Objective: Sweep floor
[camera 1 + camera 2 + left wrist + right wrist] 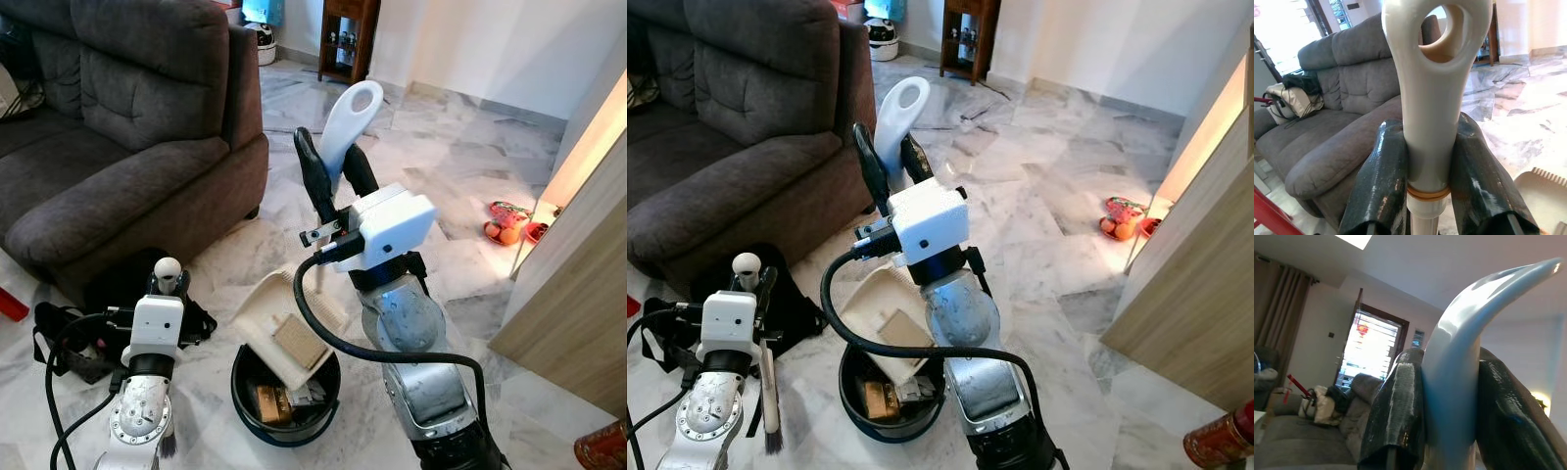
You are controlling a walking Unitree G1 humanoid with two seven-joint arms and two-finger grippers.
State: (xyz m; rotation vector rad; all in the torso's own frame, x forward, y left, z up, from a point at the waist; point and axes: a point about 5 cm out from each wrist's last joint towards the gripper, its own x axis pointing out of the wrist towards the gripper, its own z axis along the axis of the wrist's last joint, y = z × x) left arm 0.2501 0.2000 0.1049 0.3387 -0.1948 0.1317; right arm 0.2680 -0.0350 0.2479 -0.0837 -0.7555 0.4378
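My right gripper (338, 166) is shut on the white looped handle (351, 116) of a cream dustpan (266, 311). The pan is tilted down into a black round bin (284, 436) on the marble floor. A tan block (299, 341) lies on the pan at the bin's mouth, and bits of rubbish (269, 401) lie inside the bin. At the lower left my left gripper (168, 290) is shut on a hand brush. Its white handle end (168, 270) points up and its dark bristles (772, 441) hang toward the floor. In the wrist views the black fingers (1382, 186) (1400, 406) clamp each handle.
A grey sofa (118, 147) fills the left side. A black strapped bag (69, 338) lies on the floor by its base. A wooden cabinet (578, 294) lines the right, with red slippers (509, 223) beside it. A wooden shelf (348, 39) stands at the far wall.
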